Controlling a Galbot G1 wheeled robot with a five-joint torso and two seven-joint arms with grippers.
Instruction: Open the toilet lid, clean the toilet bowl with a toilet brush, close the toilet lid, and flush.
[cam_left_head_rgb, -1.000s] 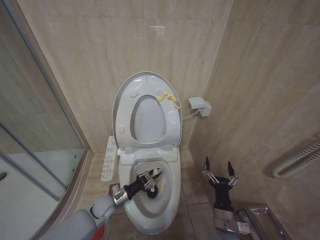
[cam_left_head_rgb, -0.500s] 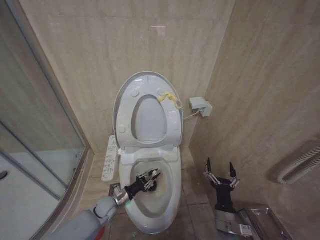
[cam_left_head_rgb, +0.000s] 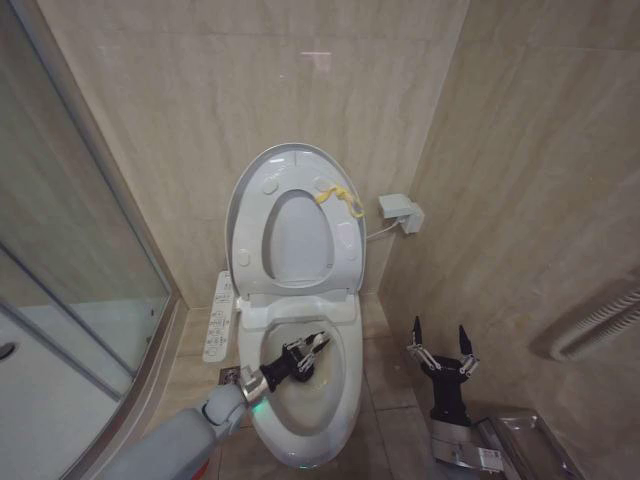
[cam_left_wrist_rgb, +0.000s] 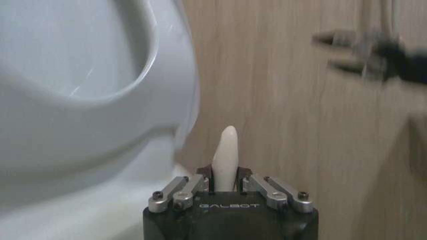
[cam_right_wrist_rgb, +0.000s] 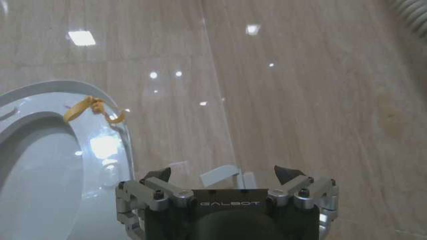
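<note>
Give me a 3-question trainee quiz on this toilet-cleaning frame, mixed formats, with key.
1. True or false: the toilet lid stands raised against the back wall.
2. Multiple choice: where is the left hand? A) on the button panel B) over the toilet bowl, shut on the toilet brush C) at the wall box
3. Fill in: the right hand hangs beside the bowl with its fingers ____ and holding nothing.

Key
1. True; the yellow strap shows near its top edge.
2. B; the left wrist view shows the white handle between the fingers.
3. Open.
</note>
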